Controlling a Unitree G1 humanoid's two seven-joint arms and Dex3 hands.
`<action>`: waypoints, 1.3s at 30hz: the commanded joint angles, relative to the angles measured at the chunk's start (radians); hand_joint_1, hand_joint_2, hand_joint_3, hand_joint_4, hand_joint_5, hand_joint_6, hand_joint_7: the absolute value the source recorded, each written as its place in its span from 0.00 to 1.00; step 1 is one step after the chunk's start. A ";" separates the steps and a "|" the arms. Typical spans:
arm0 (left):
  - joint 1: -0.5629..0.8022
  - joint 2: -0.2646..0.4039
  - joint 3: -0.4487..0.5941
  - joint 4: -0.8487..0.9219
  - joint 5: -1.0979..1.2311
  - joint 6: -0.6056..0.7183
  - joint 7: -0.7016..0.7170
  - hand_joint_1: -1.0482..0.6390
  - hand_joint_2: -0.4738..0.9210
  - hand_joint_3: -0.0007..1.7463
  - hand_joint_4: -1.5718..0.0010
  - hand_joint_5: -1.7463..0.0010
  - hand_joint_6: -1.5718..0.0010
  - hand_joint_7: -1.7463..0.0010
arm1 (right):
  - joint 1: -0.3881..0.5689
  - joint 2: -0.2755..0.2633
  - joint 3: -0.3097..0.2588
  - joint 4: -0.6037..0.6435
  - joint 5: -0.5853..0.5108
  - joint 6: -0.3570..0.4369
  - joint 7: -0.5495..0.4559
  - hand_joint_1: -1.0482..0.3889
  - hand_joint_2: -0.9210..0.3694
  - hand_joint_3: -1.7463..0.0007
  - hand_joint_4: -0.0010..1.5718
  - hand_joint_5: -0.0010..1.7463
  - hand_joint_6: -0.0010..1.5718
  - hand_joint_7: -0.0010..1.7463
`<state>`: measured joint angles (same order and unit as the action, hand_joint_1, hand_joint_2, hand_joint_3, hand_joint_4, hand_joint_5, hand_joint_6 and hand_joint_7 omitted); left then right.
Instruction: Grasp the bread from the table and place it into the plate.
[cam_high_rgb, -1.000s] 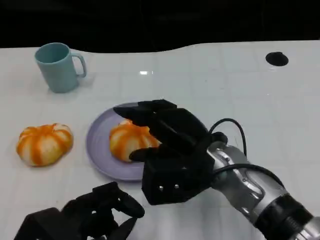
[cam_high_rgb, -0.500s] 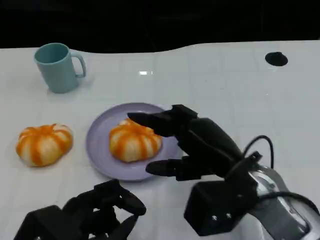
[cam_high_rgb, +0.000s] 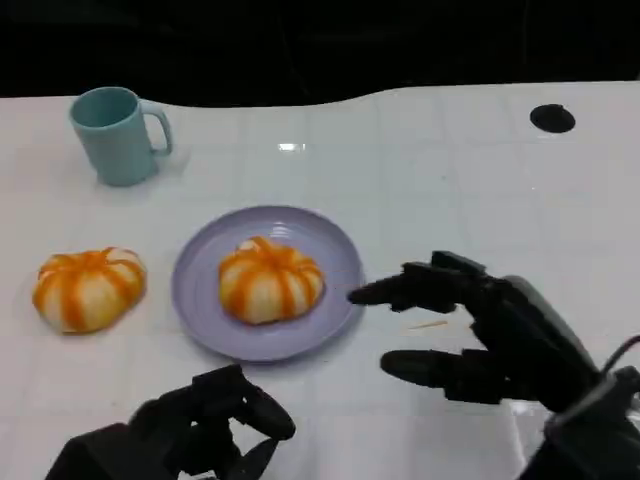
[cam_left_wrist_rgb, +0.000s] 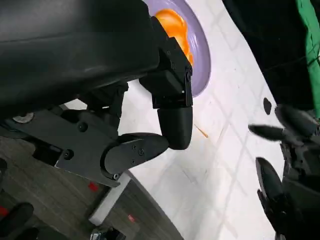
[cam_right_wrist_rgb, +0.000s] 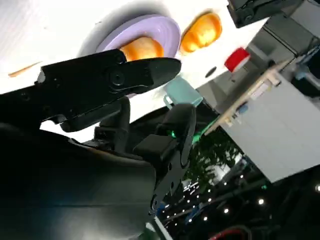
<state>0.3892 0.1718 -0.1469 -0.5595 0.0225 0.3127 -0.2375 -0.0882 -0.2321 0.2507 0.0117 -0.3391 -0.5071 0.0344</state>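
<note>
— Right of the plate, what are your fingers doing?

— On my right hand (cam_high_rgb: 480, 330) the fingers (cam_high_rgb: 400, 293) are spread apart and grip nothing. The upper ones reach toward the plate's rim and stop just short of it; the thumb below points the same way, with bare table between them. From the right wrist, one long black finger (cam_right_wrist_rgb: 110, 75) lies across the view in front of the plate.

— And the other hand?

— My left hand (cam_high_rgb: 200, 435) sits low at the near edge of the table, fingers curled inward on nothing. From the left wrist, two rounded fingertips (cam_left_wrist_rgb: 172, 125) are bent close together over the white surface.

— Where is the bread?

— One bread (cam_high_rgb: 270, 279) lies in the plate (cam_high_rgb: 335, 250), a little left of its middle, free of my fingers. A second bread (cam_high_rgb: 88, 288) lies on the table (cam_high_rgb: 450, 180) to the plate's left, apart from it.

— Anything else around?

— A cup (cam_high_rgb: 115, 135) stands upright at the far left, handle turned right. A small dark round spot (cam_high_rgb: 553, 118) sits far right.

— Shapes and surfaces?

— Both breads are domed, orange with pale stripes, pumpkin-like. The plate is round, lilac, smooth. The cup is matte pale teal. The table is glossy white with faint grid lines.
</note>
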 joint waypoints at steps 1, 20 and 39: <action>-0.003 0.013 0.001 0.005 0.010 -0.012 0.008 0.48 0.89 0.42 0.60 0.00 0.61 0.25 | 0.049 -0.028 -0.055 -0.020 0.058 -0.046 0.009 0.56 0.32 0.49 0.41 0.79 0.43 0.58; -0.017 0.019 0.014 0.022 -0.009 -0.011 0.001 0.46 0.89 0.41 0.59 0.00 0.60 0.26 | 0.262 -0.083 -0.198 -0.139 0.076 -0.028 0.043 0.72 0.48 0.21 0.55 1.00 0.53 0.76; -0.026 0.034 0.040 0.051 -0.015 -0.043 -0.005 0.47 0.90 0.40 0.59 0.00 0.60 0.28 | 0.306 -0.060 -0.197 -0.136 -0.026 0.065 -0.004 0.73 0.60 0.09 0.60 1.00 0.54 0.84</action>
<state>0.3636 0.1917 -0.1172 -0.5212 0.0132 0.2918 -0.2369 0.2096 -0.2920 0.0638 -0.1320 -0.3548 -0.4563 0.0464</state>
